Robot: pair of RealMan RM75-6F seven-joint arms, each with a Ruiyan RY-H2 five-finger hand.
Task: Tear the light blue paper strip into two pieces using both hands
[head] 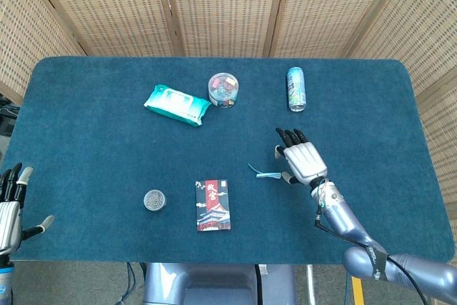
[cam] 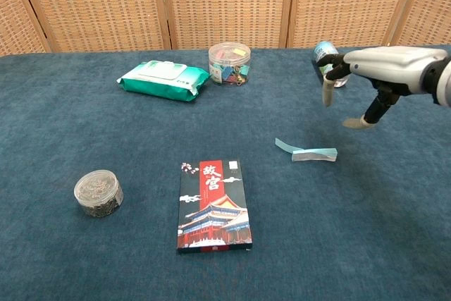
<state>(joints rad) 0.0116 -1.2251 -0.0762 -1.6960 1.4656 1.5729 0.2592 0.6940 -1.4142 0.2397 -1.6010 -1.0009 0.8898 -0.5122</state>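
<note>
The light blue paper strip (head: 265, 173) (cam: 307, 152) lies folded on the blue tablecloth, right of centre. My right hand (head: 302, 158) (cam: 366, 75) hovers just right of and above the strip, fingers spread, holding nothing and not touching the paper. My left hand (head: 10, 203) stays at the table's front left corner, fingers apart and empty; the chest view does not show it.
A red and black card box (head: 213, 205) (cam: 213, 205) lies left of the strip. A small round tin (head: 154, 200) (cam: 99, 192) sits further left. At the back are a green wipes pack (head: 177, 104), a clear jar of clips (head: 223, 90) and a can on its side (head: 295, 88).
</note>
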